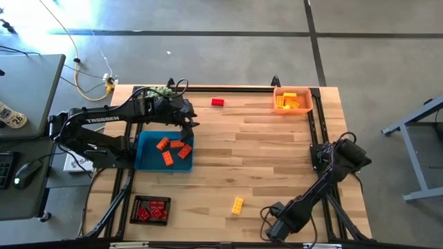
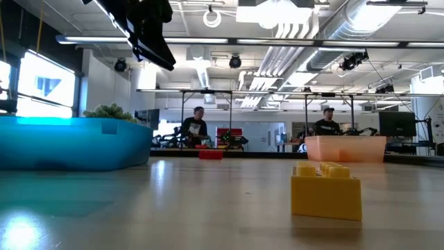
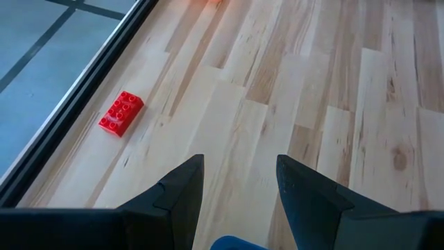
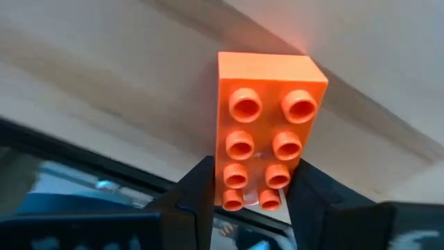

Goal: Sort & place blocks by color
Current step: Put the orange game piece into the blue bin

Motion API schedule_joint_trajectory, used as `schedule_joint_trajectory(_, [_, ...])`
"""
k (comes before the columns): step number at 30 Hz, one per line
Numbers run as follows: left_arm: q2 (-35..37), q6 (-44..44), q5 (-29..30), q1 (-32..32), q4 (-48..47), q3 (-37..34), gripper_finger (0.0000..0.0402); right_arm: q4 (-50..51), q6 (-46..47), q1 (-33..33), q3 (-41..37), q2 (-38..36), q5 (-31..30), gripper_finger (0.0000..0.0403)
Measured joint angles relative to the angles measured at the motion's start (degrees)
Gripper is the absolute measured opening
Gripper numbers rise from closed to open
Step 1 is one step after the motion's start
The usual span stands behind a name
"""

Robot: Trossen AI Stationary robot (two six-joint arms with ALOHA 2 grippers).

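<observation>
My right gripper (image 1: 275, 228) is at the table's near edge, shut on an orange brick (image 4: 267, 104) that its own body hides in the high view. My left gripper (image 3: 239, 170) hangs open above the far right corner of the blue tray (image 1: 145, 159), which holds several orange bricks (image 1: 173, 149). A red brick (image 1: 217, 102) lies flat on the wood at the far side. A yellow brick (image 1: 237, 205) lies near the front. The orange tray (image 1: 308, 104) holds yellow bricks, and the black tray (image 1: 135, 214) holds red ones. My right gripper pinches the orange brick's two long sides (image 4: 223, 182) between its two fingers, at one end of the brick. The fingers come steeply from above and lie across it. The studs face up; the brick is tilted in the fingers, off the wood.
A fuzzy green plant (image 1: 160, 91) sits at the far left, behind the left arm. The black frame rail (image 3: 83, 104) runs along the table's edges. Bare wood spreads over the middle of the table. People sit in the room far behind the table.
</observation>
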State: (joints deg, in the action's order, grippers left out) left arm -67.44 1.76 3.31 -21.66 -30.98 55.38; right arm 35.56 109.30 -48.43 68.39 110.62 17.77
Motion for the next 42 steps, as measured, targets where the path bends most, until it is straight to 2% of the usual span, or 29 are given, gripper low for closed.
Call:
schedule_joint_trajectory(9, [0.0, 0.0, -0.1, 0.0, 1.6, 0.0, 0.0170, -0.8, -7.5, 5.3, 4.2, 0.1, -11.3, 0.0114])
schedule_joint_trajectory(14, [0.0, -0.1, -0.1, 0.0, 1.8, 0.0, 0.0170, -0.5, -14.8, 9.9, 6.7, 0.1, -14.7, 0.0114])
schedule_joint_trajectory(21, [0.0, -6.5, 0.2, 0.0, 2.3, 0.0, 0.0170, 0.0, -25.3, 17.6, 7.7, 0.1, -15.2, 0.0114])
schedule_joint_trajectory(27, [-0.1, -8.1, 3.6, -0.3, 2.5, 0.0, 0.0171, -0.1, -35.1, 25.1, 7.7, -0.3, -15.4, 0.0114])
schedule_joint_trajectory(36, [-0.1, -11.0, 3.8, -6.2, 2.4, 0.0, 0.0171, -1.1, -46.3, 34.9, 7.7, -4.7, -17.3, 0.0114])
schedule_joint_trajectory(39, [-0.1, -11.0, 1.6, -8.0, 2.5, 0.0, 0.0171, -2.0, -49.1, 37.6, 7.7, -6.3, -17.7, 0.0114])
schedule_joint_trajectory(42, [-0.1, -11.9, -3.1, -9.0, 3.4, 0.0, 0.0171, -3.6, -52.3, 40.1, 7.7, -7.8, -17.8, 0.0114])
